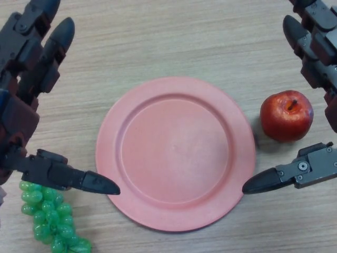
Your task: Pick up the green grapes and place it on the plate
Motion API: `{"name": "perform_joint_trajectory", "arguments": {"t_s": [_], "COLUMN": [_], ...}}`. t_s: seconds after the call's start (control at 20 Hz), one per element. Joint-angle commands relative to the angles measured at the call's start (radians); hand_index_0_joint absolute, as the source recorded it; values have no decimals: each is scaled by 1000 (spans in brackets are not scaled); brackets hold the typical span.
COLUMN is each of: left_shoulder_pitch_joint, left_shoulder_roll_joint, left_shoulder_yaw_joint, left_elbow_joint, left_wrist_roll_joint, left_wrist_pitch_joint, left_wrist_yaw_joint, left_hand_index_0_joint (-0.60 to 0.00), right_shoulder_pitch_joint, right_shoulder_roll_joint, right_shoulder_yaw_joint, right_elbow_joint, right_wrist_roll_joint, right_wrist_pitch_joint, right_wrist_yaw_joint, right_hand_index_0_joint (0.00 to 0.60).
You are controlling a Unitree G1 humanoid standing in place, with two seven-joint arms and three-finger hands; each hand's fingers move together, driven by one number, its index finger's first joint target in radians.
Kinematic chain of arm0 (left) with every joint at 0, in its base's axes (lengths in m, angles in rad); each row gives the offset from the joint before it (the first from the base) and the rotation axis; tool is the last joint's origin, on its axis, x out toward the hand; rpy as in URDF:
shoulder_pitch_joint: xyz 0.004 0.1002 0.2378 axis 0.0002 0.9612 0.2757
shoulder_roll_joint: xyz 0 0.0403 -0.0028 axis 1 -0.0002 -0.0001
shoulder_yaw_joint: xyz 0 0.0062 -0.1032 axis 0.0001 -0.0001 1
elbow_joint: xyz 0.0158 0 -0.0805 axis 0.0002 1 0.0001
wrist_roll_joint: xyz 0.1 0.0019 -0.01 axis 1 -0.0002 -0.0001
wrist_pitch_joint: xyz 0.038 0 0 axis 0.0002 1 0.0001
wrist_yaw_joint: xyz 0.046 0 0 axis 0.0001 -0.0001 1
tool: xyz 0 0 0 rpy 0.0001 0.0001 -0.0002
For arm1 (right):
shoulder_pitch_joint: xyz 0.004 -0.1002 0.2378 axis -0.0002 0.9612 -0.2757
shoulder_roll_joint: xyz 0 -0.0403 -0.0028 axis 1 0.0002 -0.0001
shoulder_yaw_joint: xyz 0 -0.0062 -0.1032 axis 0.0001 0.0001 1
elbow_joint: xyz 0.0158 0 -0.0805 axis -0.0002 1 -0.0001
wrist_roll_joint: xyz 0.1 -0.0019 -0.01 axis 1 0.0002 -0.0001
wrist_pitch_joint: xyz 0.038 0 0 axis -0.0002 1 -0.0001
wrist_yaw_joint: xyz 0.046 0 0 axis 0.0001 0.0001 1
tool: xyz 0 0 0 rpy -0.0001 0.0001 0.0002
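A bunch of green grapes [50,219] lies on the wooden table at the lower left, partly under my left hand [23,105]. That hand hovers at the left edge with its fingers straight and its thumb [79,179] pointing right over the plate's rim, holding nothing. The pink plate [175,153] sits in the middle, with nothing on it. My right hand [316,47] comes in at the right edge, fingers straight, thumb [287,176] pointing left toward the plate.
A red apple [286,115] stands upright on the table just right of the plate, between my right hand's fingers and thumb but not touched by them.
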Motion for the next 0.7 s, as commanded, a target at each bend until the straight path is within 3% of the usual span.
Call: {"name": "perform_joint_trajectory", "arguments": {"t_s": [0.05,0.25,0.4,0.7], "left_shoulder_pitch_joint": [16,118,177,388], "left_shoulder_roll_joint": [12,-46,-93,-107], "left_shoulder_yaw_joint": [102,152,206,121], "left_elbow_joint": [-54,-43,8,84], "left_wrist_roll_joint": [14,188,341,491], "left_wrist_pitch_joint": [-152,-255,-310,-312], "left_wrist_yaw_joint": [-24,-78,-37,88], "left_hand_index_0_joint": [0,0,0,0], "right_shoulder_pitch_joint": [-28,-33,-53,-77], "right_shoulder_roll_joint": [-6,-1,11,35], "right_shoulder_yaw_joint": [-31,-2,30,92], "right_elbow_joint": [-46,-26,-16,-6], "right_wrist_roll_joint": [2,-24,-40,-69], "right_wrist_pitch_joint": [-112,-125,-122,-95], "right_wrist_yaw_joint": [-8,-3,9,22], "right_hand_index_0_joint": [0,0,0,0]}}
